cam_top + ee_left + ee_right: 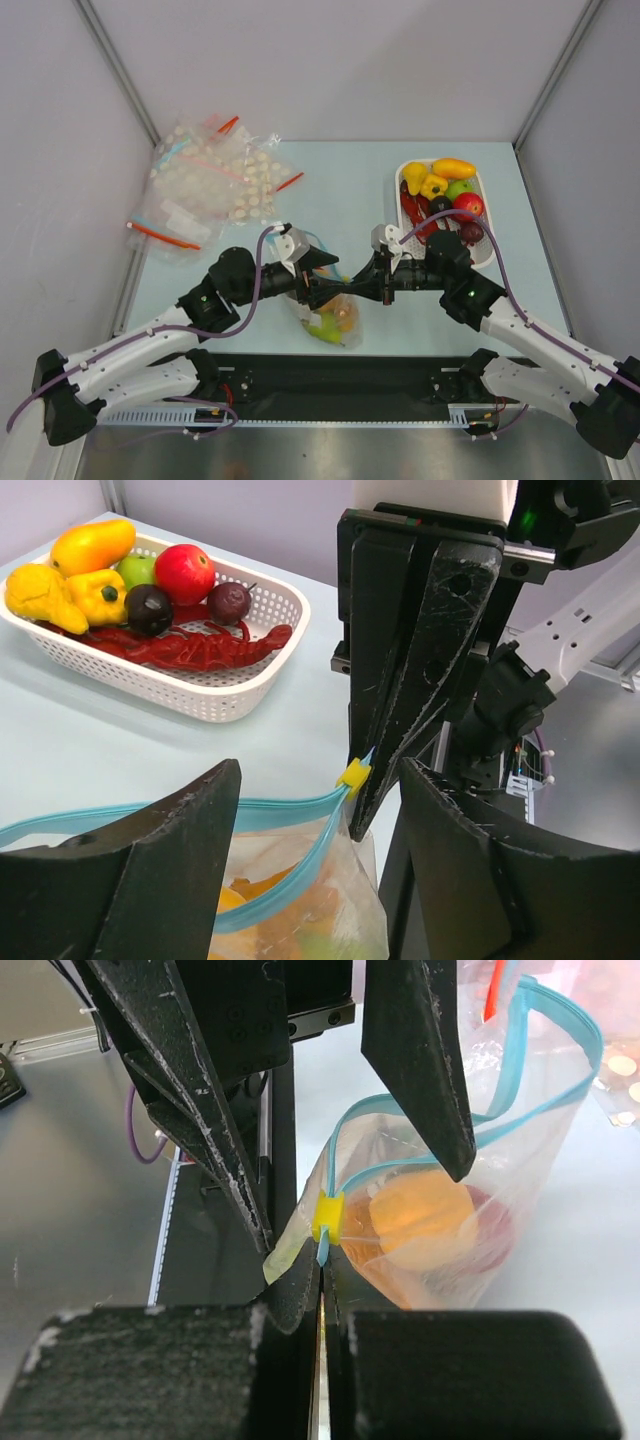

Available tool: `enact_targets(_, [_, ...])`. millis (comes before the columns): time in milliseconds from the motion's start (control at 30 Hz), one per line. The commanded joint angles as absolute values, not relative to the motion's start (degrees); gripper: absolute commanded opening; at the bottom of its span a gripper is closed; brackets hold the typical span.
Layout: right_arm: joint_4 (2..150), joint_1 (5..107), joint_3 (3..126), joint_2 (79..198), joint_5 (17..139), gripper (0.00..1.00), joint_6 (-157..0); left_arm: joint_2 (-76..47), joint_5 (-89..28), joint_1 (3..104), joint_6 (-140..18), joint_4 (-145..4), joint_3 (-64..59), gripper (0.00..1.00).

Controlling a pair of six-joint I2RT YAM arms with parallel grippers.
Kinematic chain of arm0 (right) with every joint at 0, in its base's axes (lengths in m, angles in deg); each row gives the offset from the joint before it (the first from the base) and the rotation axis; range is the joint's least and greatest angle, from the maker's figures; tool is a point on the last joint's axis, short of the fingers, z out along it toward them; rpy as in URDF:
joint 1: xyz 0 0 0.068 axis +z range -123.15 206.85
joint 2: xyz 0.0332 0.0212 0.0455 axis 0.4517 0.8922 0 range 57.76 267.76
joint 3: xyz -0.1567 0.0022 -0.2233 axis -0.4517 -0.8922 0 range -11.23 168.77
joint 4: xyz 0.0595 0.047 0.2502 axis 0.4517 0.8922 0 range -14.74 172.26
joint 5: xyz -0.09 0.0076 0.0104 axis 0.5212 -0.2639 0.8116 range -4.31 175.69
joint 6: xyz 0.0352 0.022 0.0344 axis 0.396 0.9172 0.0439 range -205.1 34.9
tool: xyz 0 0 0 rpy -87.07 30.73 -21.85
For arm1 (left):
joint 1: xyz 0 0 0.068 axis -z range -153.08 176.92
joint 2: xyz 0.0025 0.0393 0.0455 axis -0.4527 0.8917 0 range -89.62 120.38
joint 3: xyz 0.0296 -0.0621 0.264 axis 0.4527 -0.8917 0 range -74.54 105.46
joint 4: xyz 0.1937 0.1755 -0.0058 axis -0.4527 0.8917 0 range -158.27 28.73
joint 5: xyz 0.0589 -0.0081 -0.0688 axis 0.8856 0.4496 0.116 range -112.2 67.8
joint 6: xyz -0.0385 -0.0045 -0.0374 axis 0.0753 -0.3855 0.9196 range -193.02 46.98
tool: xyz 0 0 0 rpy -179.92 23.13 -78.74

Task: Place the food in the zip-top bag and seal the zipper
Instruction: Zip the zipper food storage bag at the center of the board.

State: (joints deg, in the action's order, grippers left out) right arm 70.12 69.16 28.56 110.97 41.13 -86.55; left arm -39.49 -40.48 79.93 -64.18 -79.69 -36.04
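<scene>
Right gripper (322,1300) is clamped on the zip-top bag (545,1150) corner just under the yellow slider (328,1217), anchoring it I guess, so the spread-open left gripper (320,780) straddling the zipper (280,803) can run it. One bag. Roughly eight food (185,572) pieces sit in the basket (250,695) beyond; the ones bagged below the fingertips I can't count.

Open table (340,185) at far centre, between heap of bags (210,185) far left and basket (190,692) far right; near centre, left gripper (320,820) and right gripper (322,1290) meet over the zip-top bag (335,318), blocking passage
</scene>
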Motion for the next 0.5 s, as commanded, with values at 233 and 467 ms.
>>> enact_targets(233, [68.41, 69.83, 31.31, 110.5, 40.77, 0.0, -87.38, -38.2, -43.73, 80.71, -65.64, -80.66, -32.79, 0.42])
enact_targets(467, [67.18, 69.83, 30.6, 109.35, 42.27, 0.0, -86.33, -36.53, -45.67, 80.97, -65.81, -79.87, -31.74, 0.3])
